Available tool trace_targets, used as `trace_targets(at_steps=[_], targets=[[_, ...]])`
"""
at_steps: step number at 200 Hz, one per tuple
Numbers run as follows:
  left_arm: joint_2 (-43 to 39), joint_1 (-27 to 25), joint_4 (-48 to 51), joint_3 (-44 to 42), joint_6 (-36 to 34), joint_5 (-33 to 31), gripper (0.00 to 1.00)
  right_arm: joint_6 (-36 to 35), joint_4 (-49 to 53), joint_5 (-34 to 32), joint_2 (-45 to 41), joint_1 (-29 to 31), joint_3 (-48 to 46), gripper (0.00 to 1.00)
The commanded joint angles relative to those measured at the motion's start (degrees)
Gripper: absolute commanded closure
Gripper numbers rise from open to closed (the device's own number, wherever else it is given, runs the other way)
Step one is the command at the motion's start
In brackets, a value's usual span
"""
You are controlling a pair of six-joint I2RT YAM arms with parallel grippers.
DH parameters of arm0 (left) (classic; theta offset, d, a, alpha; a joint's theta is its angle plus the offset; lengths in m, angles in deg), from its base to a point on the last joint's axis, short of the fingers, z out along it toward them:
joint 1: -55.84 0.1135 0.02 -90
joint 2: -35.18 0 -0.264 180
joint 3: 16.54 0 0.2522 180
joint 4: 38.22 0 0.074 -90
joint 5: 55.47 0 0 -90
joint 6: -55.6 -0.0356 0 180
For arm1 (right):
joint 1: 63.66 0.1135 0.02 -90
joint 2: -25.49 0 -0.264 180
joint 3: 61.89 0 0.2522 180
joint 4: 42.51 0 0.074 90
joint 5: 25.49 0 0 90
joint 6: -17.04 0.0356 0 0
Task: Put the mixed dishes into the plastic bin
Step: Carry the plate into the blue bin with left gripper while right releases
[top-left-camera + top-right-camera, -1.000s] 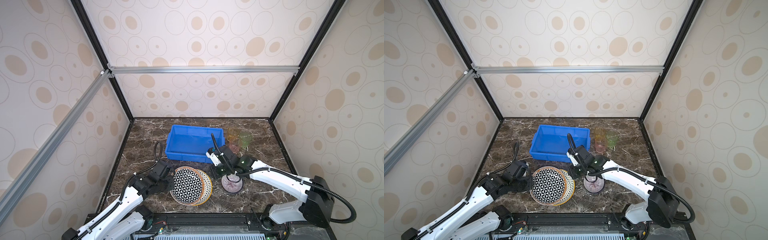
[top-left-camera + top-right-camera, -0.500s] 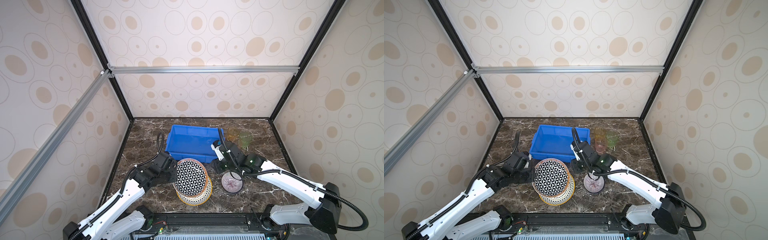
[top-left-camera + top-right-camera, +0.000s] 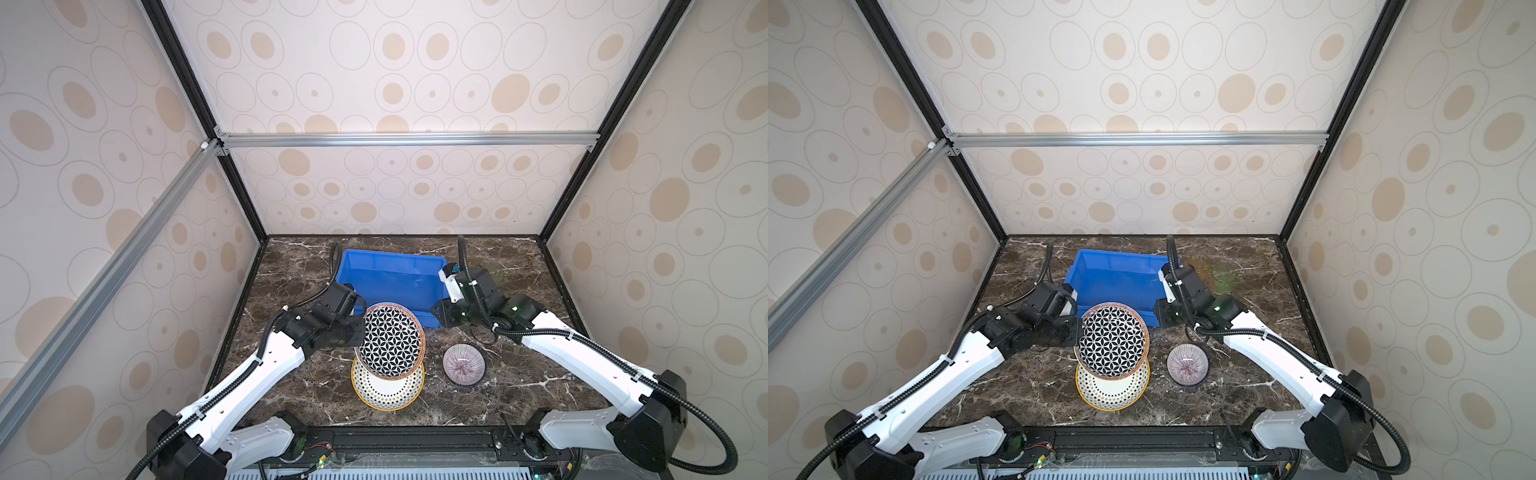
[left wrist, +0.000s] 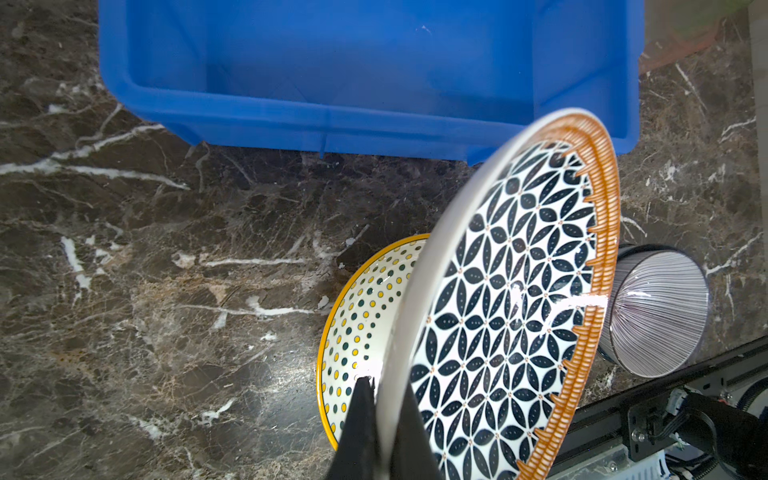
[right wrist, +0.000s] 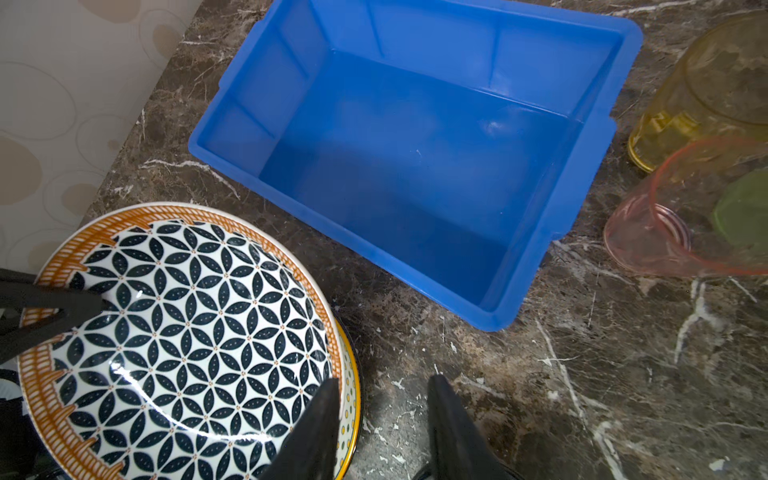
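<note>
Fingers [image 4: 360, 424] of the left gripper [image 4: 384, 382] pinch only the rim of the lattice plate [image 4: 511, 299] at lower centre, while the right gripper [image 5: 383, 378] stands parted and empty, so the tilted plate could slip or clip the bin [image 4: 291, 120] wall.

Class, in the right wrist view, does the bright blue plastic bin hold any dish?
No, the bright blue rectangular plastic bin shows only its bare floor.

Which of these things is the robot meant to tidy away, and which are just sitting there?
For the job: lattice plate, dotted plate, purple-striped bowl, yellow tumbler, pink tumbler, green tumbler, blue bin.
Just there: marble table, black cables, metal rail.
</note>
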Motion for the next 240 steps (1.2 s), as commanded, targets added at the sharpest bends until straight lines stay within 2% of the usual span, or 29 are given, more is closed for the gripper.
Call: trace_targets(at_steps=[1, 38, 127, 240], targets=[[0.53, 0.83, -5.98, 5.78, -2.03, 3.42, 1.00, 0.81, -1.07, 3.02, -1.77, -2.67, 0.25, 0.62], [3.89, 3.14, -6.67, 9.11, -4.32, 5.63, 1.00, 2.06, -2.02, 5.25, -2.34, -6.30, -0.83, 0.62], [10.33, 9.96, -13.47, 13.09, -5.65, 13.63, 1.00, 1.44, -1.41, 6.69, -2.02, -10.27, -0.28, 0.62], [19.88, 16.80, -16.62, 21.60, -9.57, 18.85, 1.00, 1.71, 0.42, 7.54, 0.28, -11.48, 0.93, 0.62]])
